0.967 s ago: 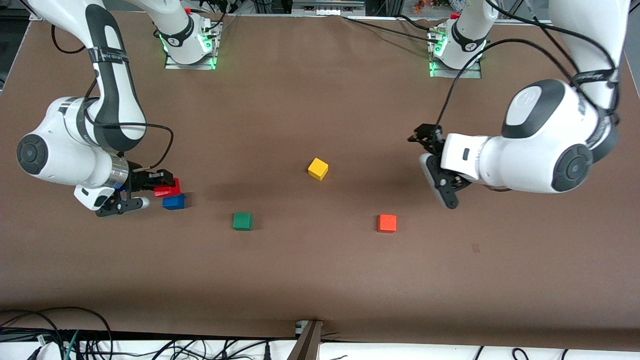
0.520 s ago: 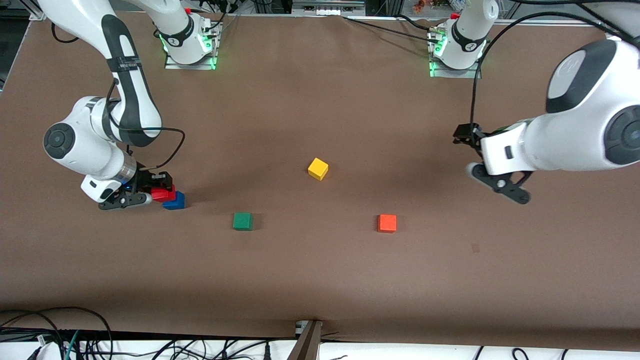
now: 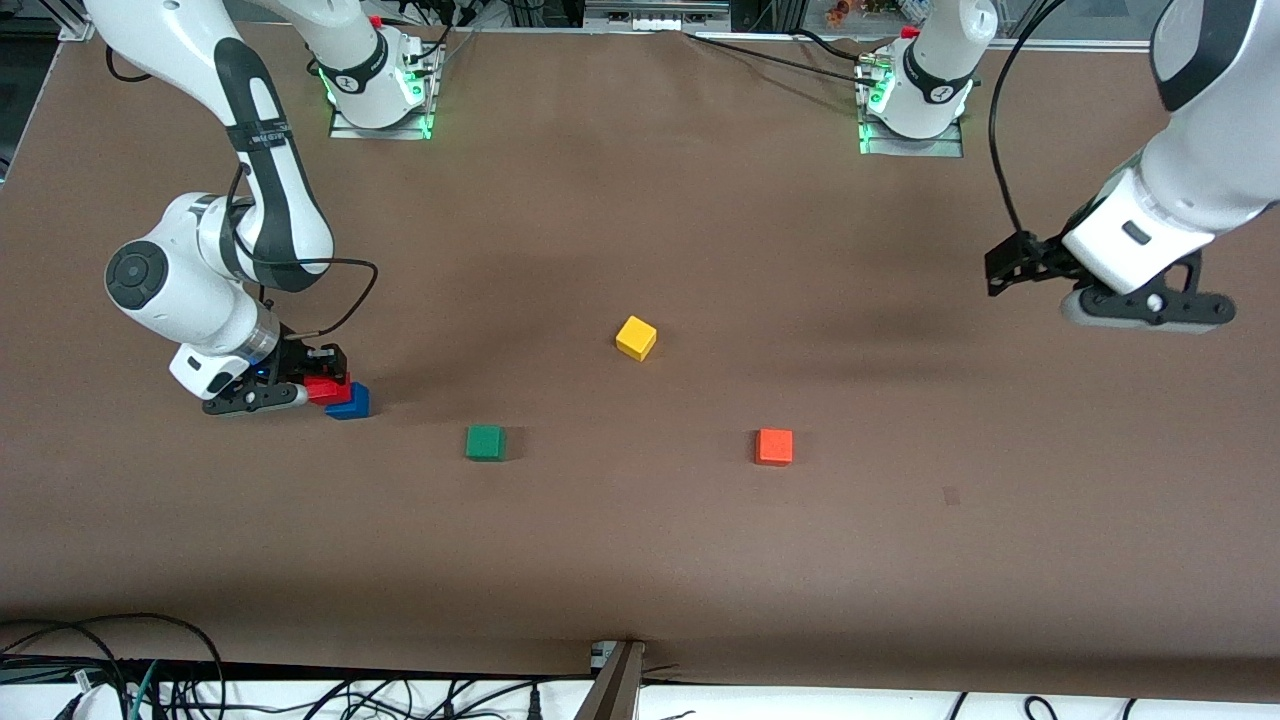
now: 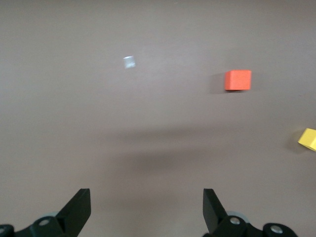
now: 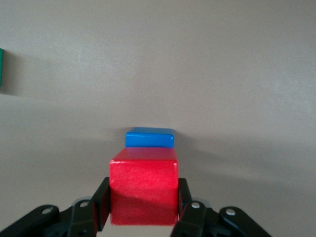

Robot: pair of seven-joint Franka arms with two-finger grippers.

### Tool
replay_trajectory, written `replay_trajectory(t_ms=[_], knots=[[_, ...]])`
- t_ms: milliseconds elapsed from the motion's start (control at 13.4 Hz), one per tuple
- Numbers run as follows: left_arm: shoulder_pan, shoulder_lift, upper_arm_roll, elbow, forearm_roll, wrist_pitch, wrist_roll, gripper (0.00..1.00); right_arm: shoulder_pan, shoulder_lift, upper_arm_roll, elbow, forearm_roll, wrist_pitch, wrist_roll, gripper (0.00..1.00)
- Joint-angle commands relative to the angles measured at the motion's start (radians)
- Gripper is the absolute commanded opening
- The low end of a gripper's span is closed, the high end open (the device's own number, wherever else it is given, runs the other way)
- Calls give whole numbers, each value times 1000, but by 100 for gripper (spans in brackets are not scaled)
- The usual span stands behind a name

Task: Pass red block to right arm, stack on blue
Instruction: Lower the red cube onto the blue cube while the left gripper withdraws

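Brown counter (image 3: 640,540) fills the scene, w/ two white robot arms based along its top edge and loose cables along the edge nearest the front camera.

Right arm (image 3: 230,200) reaches down at its own end of the counter. Right gripper (image 3: 300,385) sits low, its fingers (image 5: 101,205) closed on the red block (image 3: 328,388); in the right wrist view the block sits squarely between them, one finger against each side. The blue cube (image 3: 350,402) lies on the counter beneath the red block, partly covered by it in the front view. The red block overlaps the blue cube's top from the right arm's side, not centred over it. Can't tell whether the two touch.

Left arm (image 3: 1190,150) is up at its own end of the counter, well apart from every cube. Left gripper (image 3: 1100,285) hangs over bare counter, fingers (image 4: 79,207) spread wide and holding nothing; left wrist view shows both black tips w/ only counter between them.

Three other cubes sit on the counter, well apart from each other: a green cube (image 3: 485,442) near the blue one, toward the middle; a yellow cube (image 3: 636,337) about mid-counter, farther from the front camera than the green; an orange cube (image 3: 774,446) toward the left arm's end, about level w/ the green.
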Motion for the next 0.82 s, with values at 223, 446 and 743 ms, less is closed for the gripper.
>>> replay_trajectory(t_ms=[223, 446, 743], knots=[[56, -120, -16, -135, 7, -8, -35, 100, 4, 14, 3, -7, -10, 46, 12, 0], [59, -80, -6, -102, -62, -8, -31, 100, 4, 17, 3, -6, -10, 49, 13, 0], [57, -71, -10, -84, -59, -10, -24, 100, 5, 19, 3, -4, -8, 49, 15, 0]])
